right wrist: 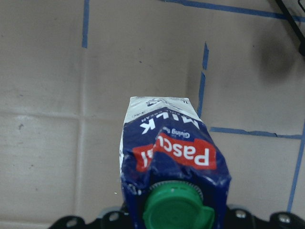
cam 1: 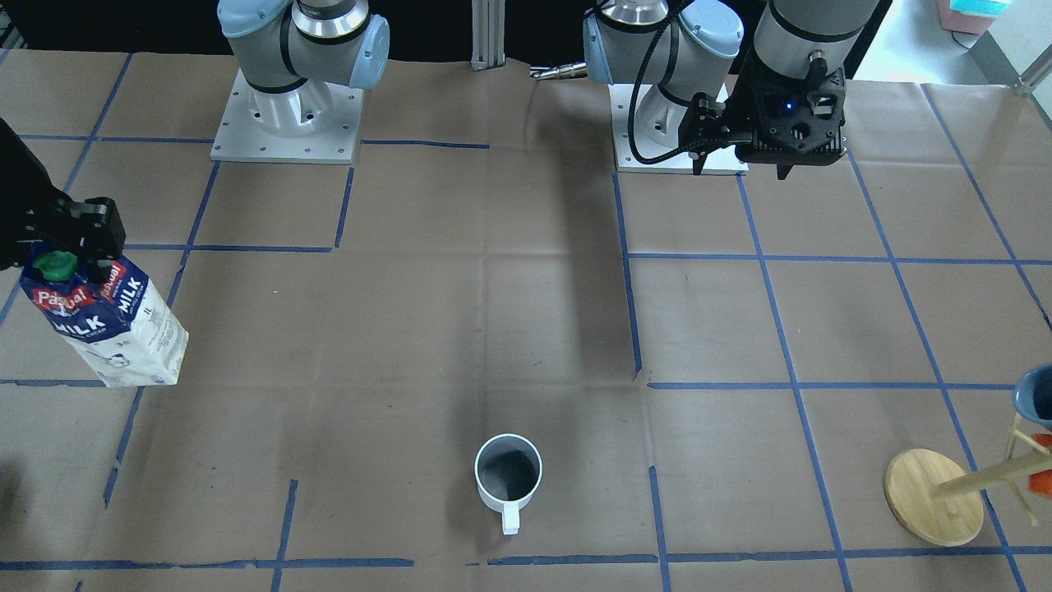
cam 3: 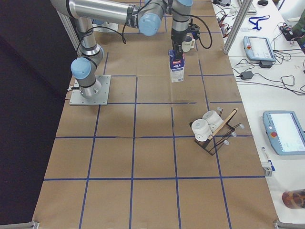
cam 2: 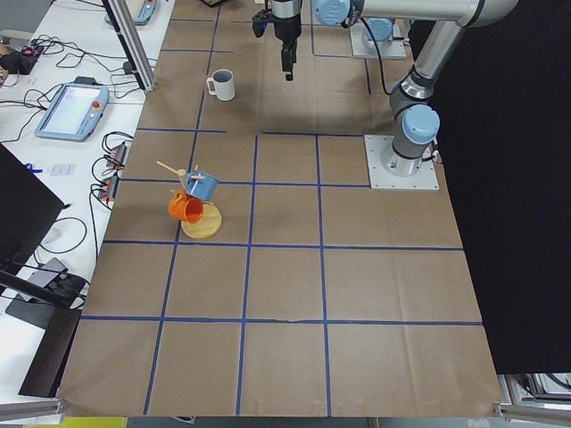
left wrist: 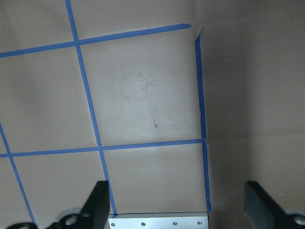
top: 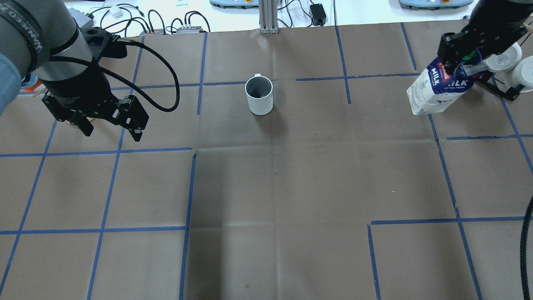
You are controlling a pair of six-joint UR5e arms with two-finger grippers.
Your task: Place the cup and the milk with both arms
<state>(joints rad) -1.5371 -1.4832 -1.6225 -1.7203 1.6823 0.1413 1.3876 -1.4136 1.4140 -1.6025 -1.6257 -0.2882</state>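
Observation:
The white cup [cam 1: 509, 473] stands upright at the table's far middle, its handle away from the robot; it also shows in the overhead view [top: 259, 96]. The milk [cam 1: 115, 329] is a white carton with a blue top and a green cap, leaning, at the table's right side [top: 435, 91]. My right gripper [cam 1: 74, 247] is shut on the carton's crumpled top, as the right wrist view [right wrist: 167, 157] shows. Its base is clear of the table. My left gripper [top: 112, 133] is open and empty above bare paper [left wrist: 180, 205], well left of the cup.
A wooden mug tree [cam 1: 933, 497] with a blue and an orange cup stands at the far left of the table. A black rack with white cups [top: 508, 66] stands just beyond the milk. The arm bases [cam 1: 288, 123] sit at the near edge.

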